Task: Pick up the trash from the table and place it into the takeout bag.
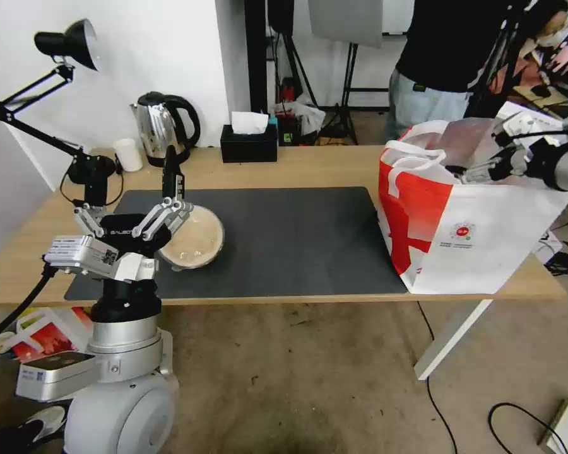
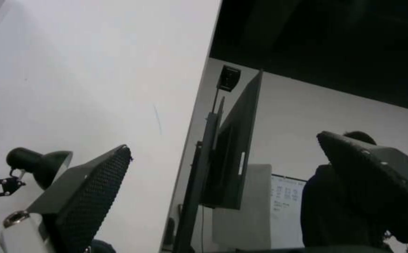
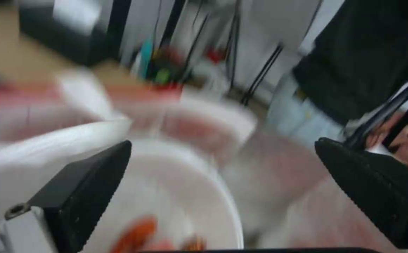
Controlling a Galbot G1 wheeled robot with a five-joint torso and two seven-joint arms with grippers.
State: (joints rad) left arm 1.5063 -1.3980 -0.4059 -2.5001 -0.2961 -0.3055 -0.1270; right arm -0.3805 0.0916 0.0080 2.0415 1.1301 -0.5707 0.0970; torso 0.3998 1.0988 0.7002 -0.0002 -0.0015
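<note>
Right gripper (image 1: 467, 170) is being held open over the takeout bag (image 1: 486, 246); left gripper (image 1: 170, 189) is being held open by the beige bowl (image 1: 195, 239).

Detail: the bag is being stood at the table's (image 1: 309, 167) right end, partly on the grey mat (image 1: 284, 233), w/ its mouth open & white handles up. In the right wrist view a white bowl (image 3: 199, 196) w/ red shells is being seen between the spread fingers (image 3: 91, 182), inside the bag (image 3: 49, 151); no contact w/ the pads is being shown. The beige bowl is being left tilted on the mat's left part, just beside the left gripper, whose fingers (image 2: 91, 196) are being pointed up & apart, nothing between them. Along the back edge a kettle (image 1: 161, 126), small white cup (image 1: 128, 154), black tissue box (image 1: 249, 142) & desk lamp (image 1: 69, 44) are being kept well apart from the bag.
</note>
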